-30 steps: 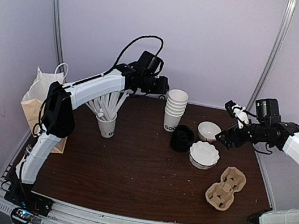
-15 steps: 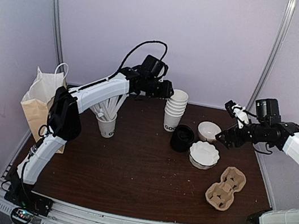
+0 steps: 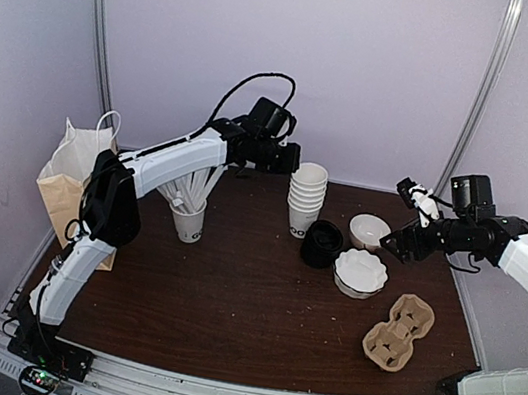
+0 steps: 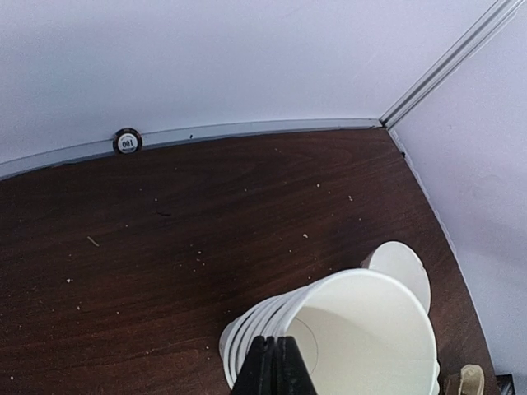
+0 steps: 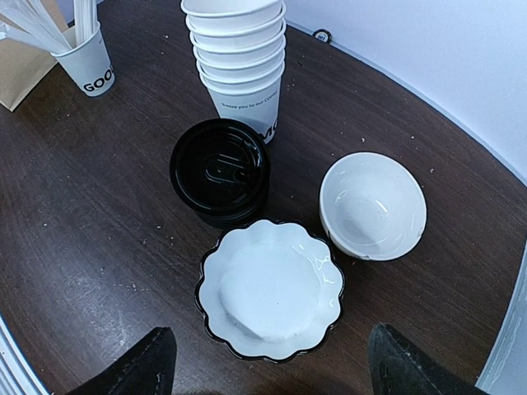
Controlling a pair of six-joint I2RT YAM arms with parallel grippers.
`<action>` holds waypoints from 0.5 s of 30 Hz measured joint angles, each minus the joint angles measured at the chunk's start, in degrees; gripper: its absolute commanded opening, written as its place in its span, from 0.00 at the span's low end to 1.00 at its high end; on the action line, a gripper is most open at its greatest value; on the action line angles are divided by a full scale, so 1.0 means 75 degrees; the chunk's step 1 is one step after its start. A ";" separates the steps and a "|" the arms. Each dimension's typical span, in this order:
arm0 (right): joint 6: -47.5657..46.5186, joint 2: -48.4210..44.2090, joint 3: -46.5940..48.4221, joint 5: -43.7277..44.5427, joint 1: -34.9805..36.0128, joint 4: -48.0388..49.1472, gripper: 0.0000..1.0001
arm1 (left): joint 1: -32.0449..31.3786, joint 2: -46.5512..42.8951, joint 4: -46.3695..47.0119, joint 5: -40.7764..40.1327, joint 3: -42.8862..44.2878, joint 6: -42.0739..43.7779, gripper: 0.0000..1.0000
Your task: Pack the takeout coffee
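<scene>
The dark brown table (image 5: 99,247) under my arms is wood-grained with a low sheen. My stack of white paper cups (image 5: 239,58) looks matt. The stack of black plastic lids (image 5: 220,169) is glossy and catches the light. The white scalloped dish with a black rim (image 5: 270,290) and the round white bowl (image 5: 373,204) are smooth. The tan moulded-pulp cup carrier (image 3: 399,332) looks rough and fibrous. The brown paper bag (image 3: 54,193) looks dull and creased.
</scene>
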 measured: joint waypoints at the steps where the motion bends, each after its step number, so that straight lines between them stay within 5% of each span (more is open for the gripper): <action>1: -0.0003 0.0000 0.0000 0.0000 0.0000 0.0006 0.84 | 0.0000 -0.0020 -0.0020 -0.0012 -0.0017 0.0006 0.00; 15: 0.0000 0.0000 0.0000 0.0000 0.0000 0.0012 0.84 | 0.0000 -0.0478 -0.0560 -0.0105 -0.0318 0.0417 0.00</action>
